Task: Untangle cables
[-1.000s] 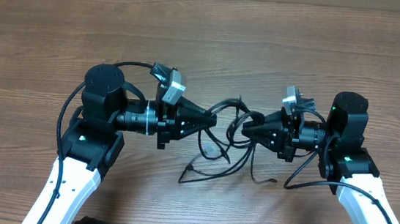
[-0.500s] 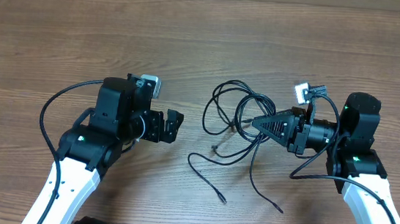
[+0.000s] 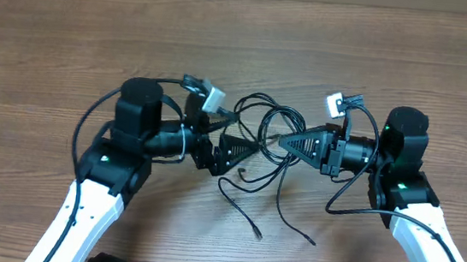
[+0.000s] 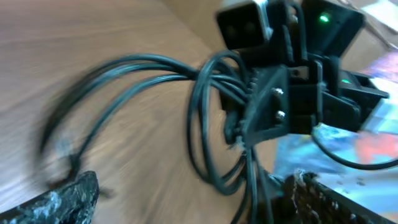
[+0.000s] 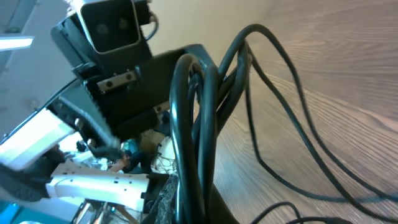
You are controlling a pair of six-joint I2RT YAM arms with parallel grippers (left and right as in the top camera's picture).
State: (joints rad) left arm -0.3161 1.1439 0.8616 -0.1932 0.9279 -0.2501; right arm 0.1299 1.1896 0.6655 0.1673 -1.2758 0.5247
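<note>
**Black cords caught in one loose tangle**

The cables (image 3: 268, 127) are thin and black, overlapping in several open loops and bunched tightly on their right side. Two free strands (image 3: 256, 232) trail toward the near edge, apart from each other, each with a small plug end.

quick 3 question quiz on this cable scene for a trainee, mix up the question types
1. True or false: the right hand grips the cables.
2. The table is: A wood, B metal, C cloth.
3. Which hand's fingers are apart, as its own wrist view shows?
Key: 1 true; 2 A; 3 the left hand.
</note>
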